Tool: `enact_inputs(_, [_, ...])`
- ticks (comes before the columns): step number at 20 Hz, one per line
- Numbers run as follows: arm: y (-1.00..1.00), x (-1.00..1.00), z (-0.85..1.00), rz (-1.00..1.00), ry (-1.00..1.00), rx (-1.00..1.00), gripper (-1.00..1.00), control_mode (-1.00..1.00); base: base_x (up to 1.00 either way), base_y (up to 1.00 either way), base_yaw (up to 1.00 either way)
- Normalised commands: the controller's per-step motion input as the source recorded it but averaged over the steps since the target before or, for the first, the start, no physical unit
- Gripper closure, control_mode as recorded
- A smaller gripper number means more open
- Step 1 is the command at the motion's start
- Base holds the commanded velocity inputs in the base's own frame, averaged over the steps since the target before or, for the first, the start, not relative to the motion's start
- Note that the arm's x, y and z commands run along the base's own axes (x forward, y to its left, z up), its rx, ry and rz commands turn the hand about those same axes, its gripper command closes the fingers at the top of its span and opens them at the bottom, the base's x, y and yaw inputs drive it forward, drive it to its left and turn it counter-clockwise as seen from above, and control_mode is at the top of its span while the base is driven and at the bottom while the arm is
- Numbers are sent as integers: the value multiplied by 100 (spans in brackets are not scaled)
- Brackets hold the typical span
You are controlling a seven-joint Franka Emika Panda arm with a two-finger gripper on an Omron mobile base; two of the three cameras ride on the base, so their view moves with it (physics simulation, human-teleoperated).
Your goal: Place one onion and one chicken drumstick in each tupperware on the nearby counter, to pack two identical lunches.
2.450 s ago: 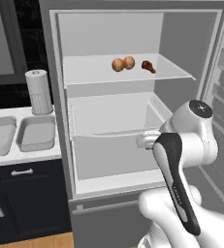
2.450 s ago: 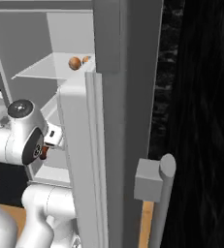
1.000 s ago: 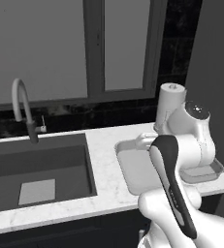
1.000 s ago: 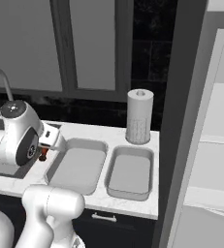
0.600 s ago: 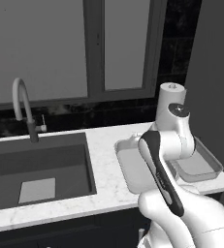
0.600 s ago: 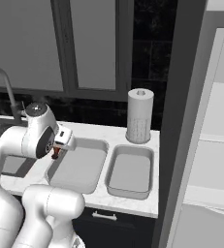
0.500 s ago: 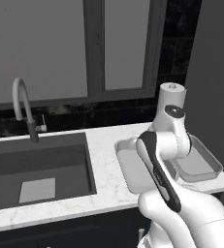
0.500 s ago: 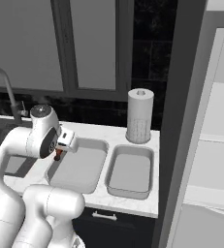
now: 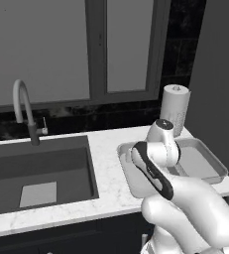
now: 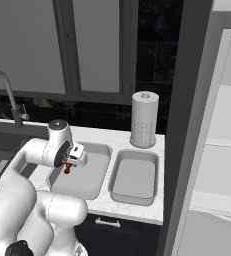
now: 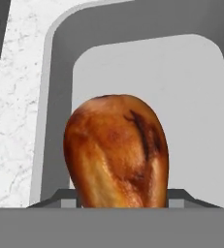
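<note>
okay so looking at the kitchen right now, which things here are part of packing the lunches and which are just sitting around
Part of the job:
- chicken drumstick, held in the tool
- left tupperware, under the drumstick
- right tupperware, beside it
- counter they sit on

Just sitting around:
- paper towel roll
- sink
- faucet
- window

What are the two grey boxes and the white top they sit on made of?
The tupperwares look like matte grey plastic: smooth, with rounded corners and thin rims. The counter looks like polished marble: white with faint grey veins, though it may be imitation.
</note>
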Motion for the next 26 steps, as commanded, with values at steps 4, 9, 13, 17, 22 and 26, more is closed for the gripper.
enact_inputs(4, [0,50,-60,0,9,0,100,-100,0,0,0])
enact_inputs(9, [0,62,-51,0,0,0,-100,-100,0,0,0])
enact_inputs(13, [0,64,-45,0,0,0,-100,-100,0,0,0])
enact_inputs(17, [0,8,32,0,-2,0,-100,-100,0,0,0])
enact_inputs(22, [-2,-43,68,-2,-6,0,-100,-100,0,0,0])
enact_inputs(26, [-30,-93,60,-8,-5,0,-100,-100,0,0,0])
